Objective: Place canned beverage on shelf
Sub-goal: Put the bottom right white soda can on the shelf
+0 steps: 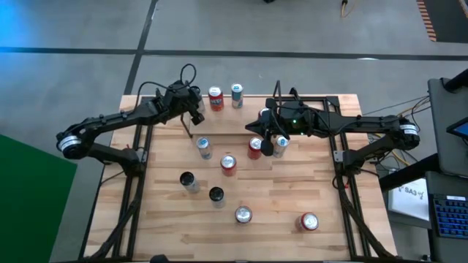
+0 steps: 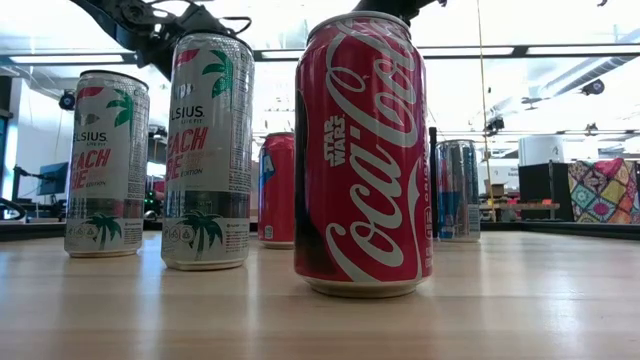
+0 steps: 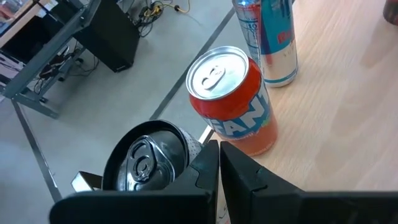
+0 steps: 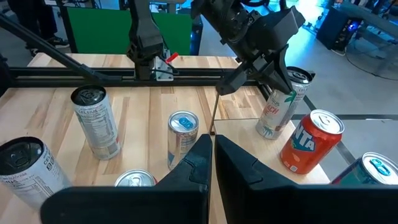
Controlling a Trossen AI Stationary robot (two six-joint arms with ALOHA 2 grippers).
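- left end effector: fingers pressed fully together, nothing gripped. hovers at abt 11 o'clock on the tabletop, near the far edge.
- celsius can: upright, just beside the shut fingers and not between them. can't tell if it's touching them.
- fanta can: upright at abt 12 o'clock, just to the 3 o'clock side of the left end effector.
- slim blue/silver can: upright, just at 3 o'clock of the fanta can.
- shelf: pale wood floor w/ thin black rods, mid-tabletop towards 12 o'clock, between the two arms. the fanta can and slim can stand along its 12 o'clock side; can't tell if they're on it.
- silver/blue can and red can: upright, at 6 o'clock of the shelf.
- two dark-topped cans: side by side, towards 7 o'clock.
- right end effector: fingers closed tight against each other, holding nothing. hangs near centre, over a red can and a blue-topped can.
- silver-topped can and red-topped can: near the 6 o'clock edge, apart from each other.
- coca-cola can: upright, closest to the low camera, w/ two tall celsius cans beside it.
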